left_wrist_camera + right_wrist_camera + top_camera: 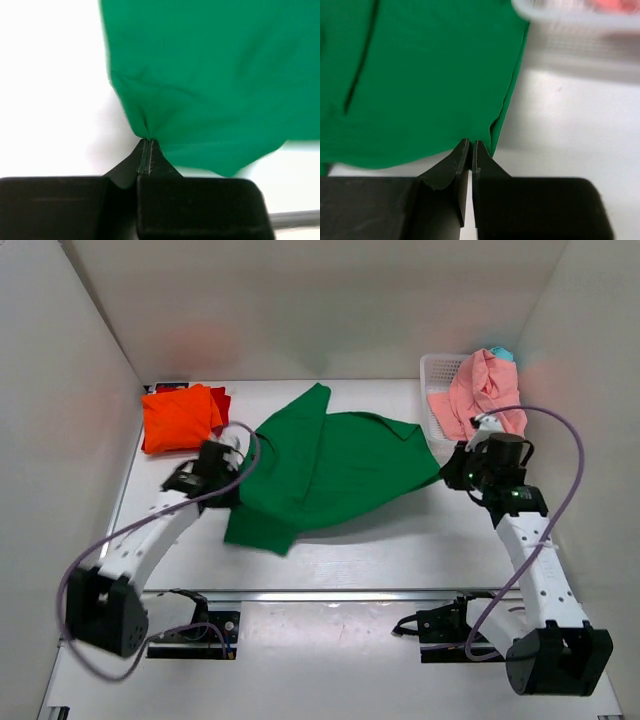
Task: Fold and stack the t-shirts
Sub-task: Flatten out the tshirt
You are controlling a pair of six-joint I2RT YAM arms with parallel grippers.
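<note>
White lattice basket [437,371] far right on the table, against the right wall; blurred in the right wrist view [570,20]. Small light-blue item [504,353] at its far rim, unclear what. White table [400,550], white walls [300,300] around.

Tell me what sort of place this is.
Probably a lab robot cell: plain white walls box in a white table bearing a dark green cloth t-shirt and a white plastic lattice basket.

The left arm [165,525] and right arm [535,560]: white links, black joints and bases, 1 lilac cable [578,465] each. The left hand [146,141] and right hand [471,143]: 2 black tapered fingers [487,167] each.
</note>
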